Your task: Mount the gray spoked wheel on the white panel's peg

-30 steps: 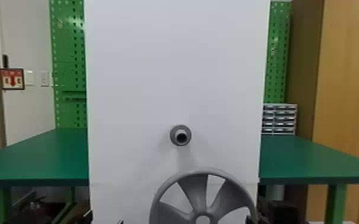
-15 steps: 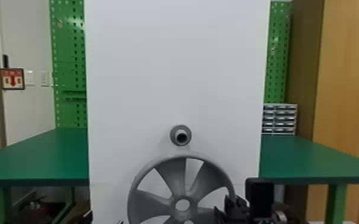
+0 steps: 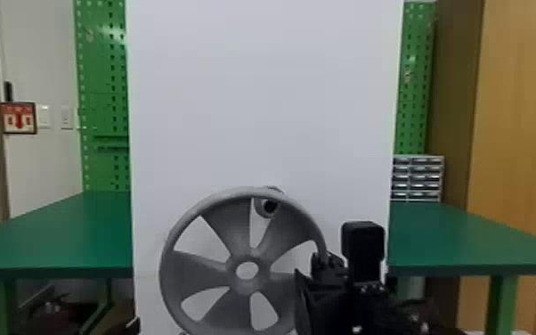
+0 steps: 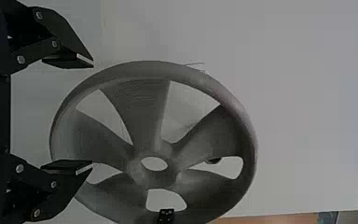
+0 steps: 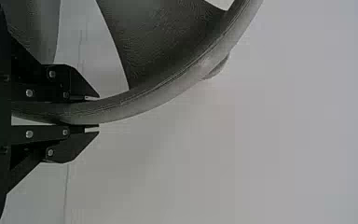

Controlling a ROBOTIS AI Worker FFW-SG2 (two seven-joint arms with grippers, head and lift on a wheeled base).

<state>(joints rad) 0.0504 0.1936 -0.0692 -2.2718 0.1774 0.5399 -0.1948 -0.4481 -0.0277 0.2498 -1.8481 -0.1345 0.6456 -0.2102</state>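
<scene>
The head view's bottom edge cropped the gray spoked wheel [image 3: 256,283]; its upper rim partly hid the peg [image 3: 263,210], and the right gripper [image 3: 308,272] covered some of the rim at lower right.

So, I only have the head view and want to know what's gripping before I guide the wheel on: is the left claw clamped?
Observer: No. In the left wrist view, the left claw has its fingers wide apart, not clamped on the spoked wheel.
Operator: And how does the right claw have it?
Observer: In the right wrist view, its fingers close on the wheel's rim, one inside, one outside.
</scene>
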